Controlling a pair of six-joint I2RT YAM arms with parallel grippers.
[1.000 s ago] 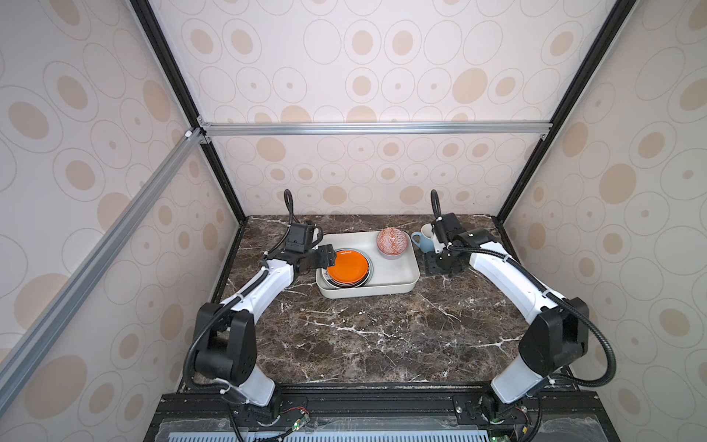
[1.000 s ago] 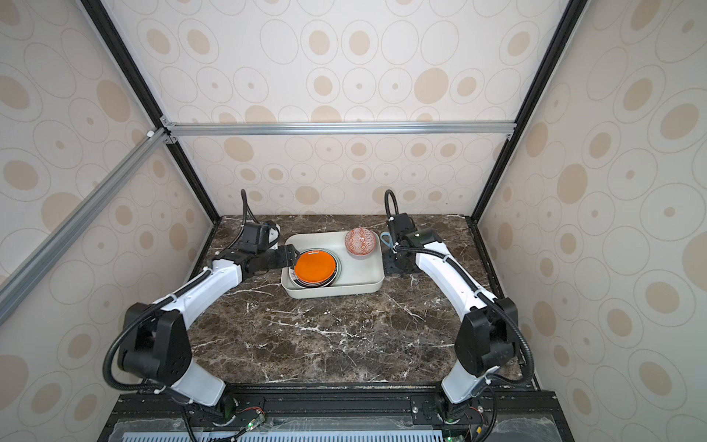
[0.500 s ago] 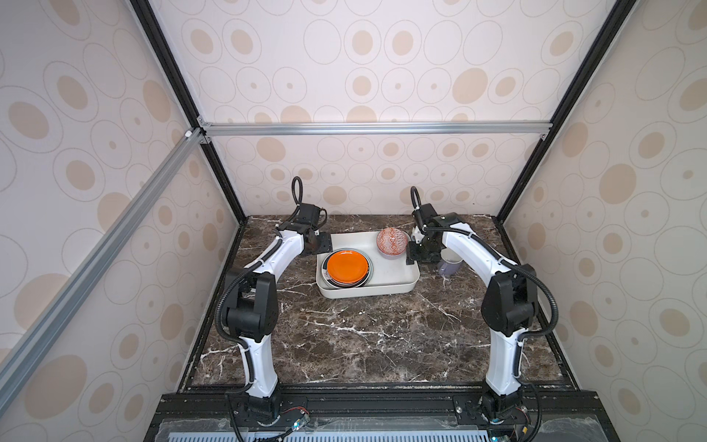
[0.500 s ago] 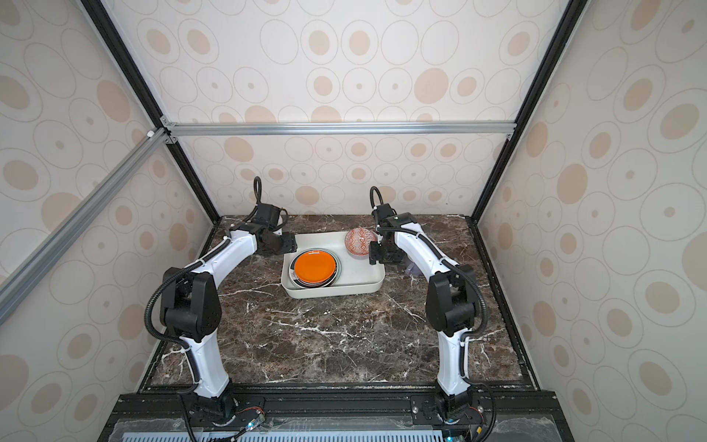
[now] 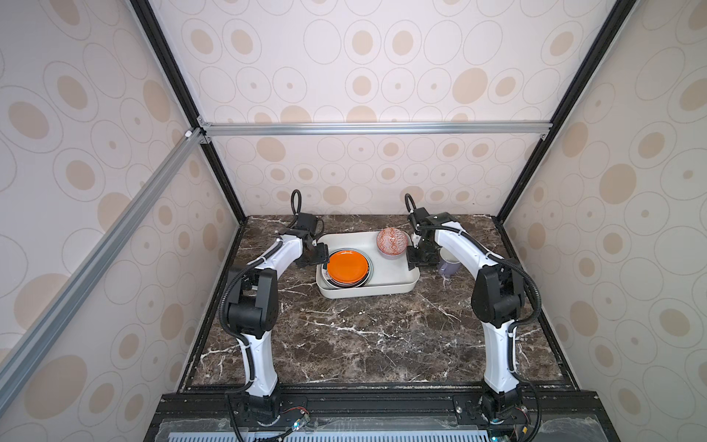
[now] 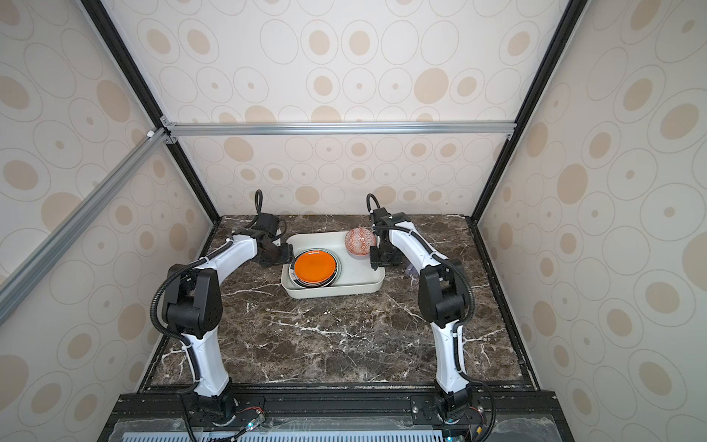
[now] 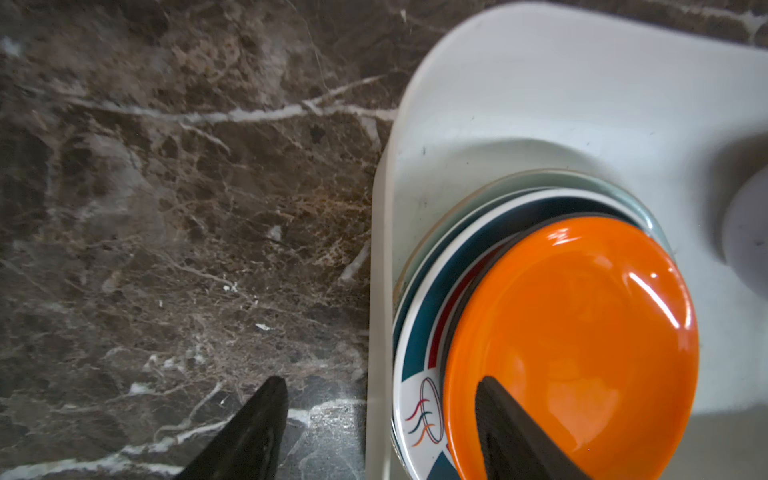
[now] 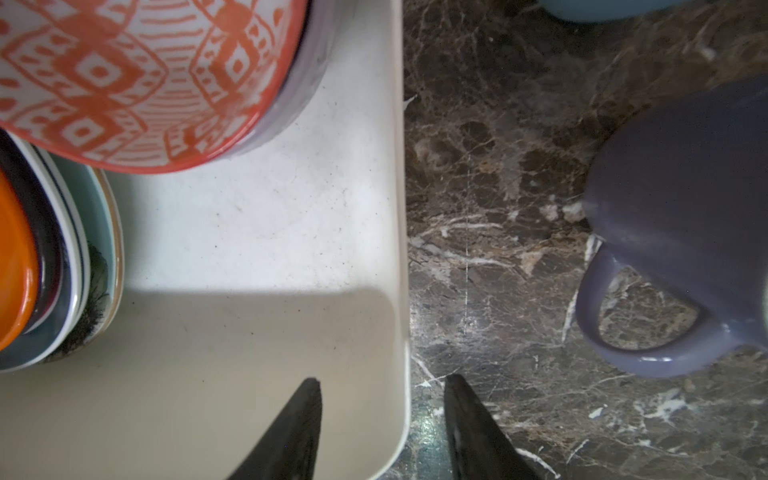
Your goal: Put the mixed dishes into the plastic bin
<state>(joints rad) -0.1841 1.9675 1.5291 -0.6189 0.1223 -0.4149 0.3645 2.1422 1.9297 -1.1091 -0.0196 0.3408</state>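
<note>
The dark marble table [image 5: 363, 336] carries the white plastic bin [image 5: 394, 285] toward its far side, between the two arms. In the bin's left half lies a stack of plates with the orange plate [image 5: 347, 266] on top, and a white plate with a teal band [image 7: 419, 328] and a pale green one under it. In the far right corner, the red-patterned bowl [image 5: 392, 241] sits nested in a lavender bowl [image 8: 299, 95]. The lavender mug [image 5: 448, 266] stands on the table just outside the bin's right wall, with a sliver of a light blue mug [image 8: 602, 8] beyond it. The left gripper [image 7: 380, 384] is spread wide astride the bin's left wall, one finger above the orange plate. The right gripper [image 8: 380, 380] straddles the right wall, its jaws apart and gripping nothing.
</note>
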